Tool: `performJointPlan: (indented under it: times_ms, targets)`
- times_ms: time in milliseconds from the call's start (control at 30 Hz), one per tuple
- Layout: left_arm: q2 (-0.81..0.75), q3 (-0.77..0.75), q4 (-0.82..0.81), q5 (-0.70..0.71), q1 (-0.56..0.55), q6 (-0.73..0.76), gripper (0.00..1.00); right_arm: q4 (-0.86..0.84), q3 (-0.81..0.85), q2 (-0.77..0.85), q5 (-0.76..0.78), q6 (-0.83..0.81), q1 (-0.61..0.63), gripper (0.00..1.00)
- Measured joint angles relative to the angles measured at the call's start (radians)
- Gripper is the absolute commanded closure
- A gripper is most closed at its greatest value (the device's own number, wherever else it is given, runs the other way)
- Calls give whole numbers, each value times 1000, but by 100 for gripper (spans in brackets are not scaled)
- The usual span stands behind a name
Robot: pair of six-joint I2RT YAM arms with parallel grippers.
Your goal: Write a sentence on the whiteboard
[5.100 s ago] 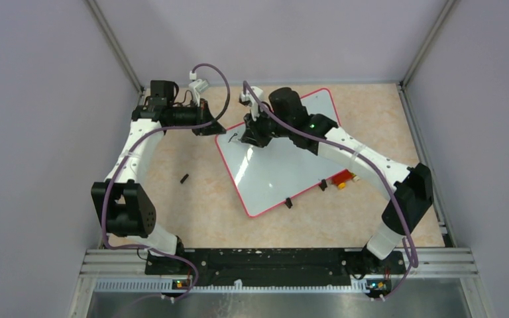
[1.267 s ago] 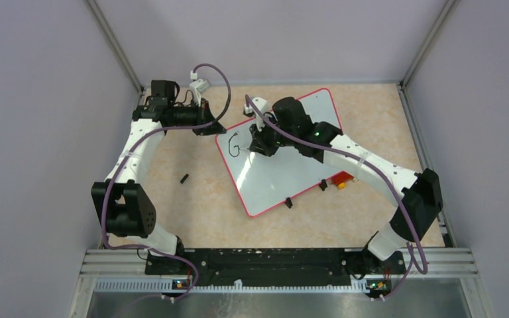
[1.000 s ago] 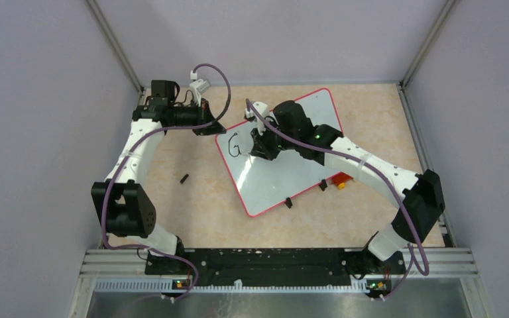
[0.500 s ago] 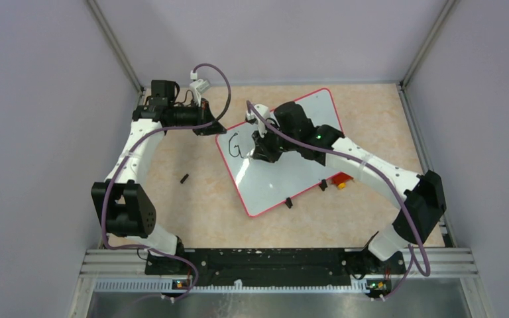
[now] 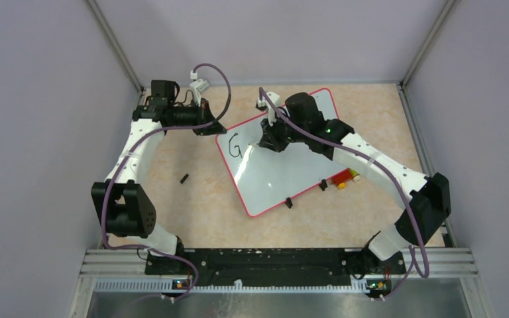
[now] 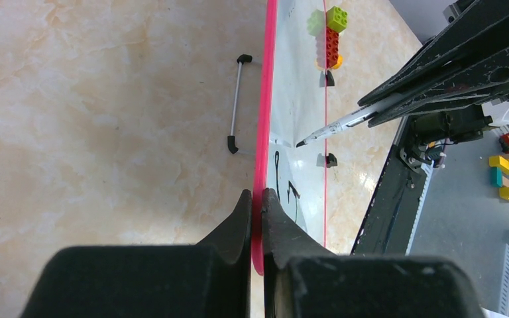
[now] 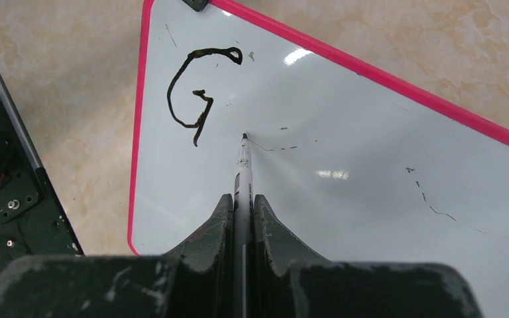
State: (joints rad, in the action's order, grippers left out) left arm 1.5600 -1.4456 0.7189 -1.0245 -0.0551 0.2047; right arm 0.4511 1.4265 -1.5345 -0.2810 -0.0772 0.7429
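One G (image 7: 169, 99) on slanted whiteboard (image 5: 285, 179), left end effector (image 6: 256, 199) pinching it, right (image 7: 242, 199) pinching marker (image 7: 244, 162)

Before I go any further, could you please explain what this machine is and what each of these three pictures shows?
These are two robot arms bolted at the near edge of a table, each ending in a two-finger gripper. The overhead picture comes from a fixed camera above and behind them; the other two come from cameras on the wrists. On the table stands a slanted whiteboard with a red frame, a few coloured bricks beside it and a small black piece farther off. The left gripper is clamped on the board's frame. The right gripper holds a marker, its tip just beside the one letter written so far, a G.
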Motion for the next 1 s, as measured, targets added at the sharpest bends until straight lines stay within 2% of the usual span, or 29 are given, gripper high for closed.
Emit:
performJointPlan:
  times_ms: [1000]
  targets:
    - [0, 0, 0, 8, 0, 3, 100, -32, 43, -43, -5, -1, 15, 100]
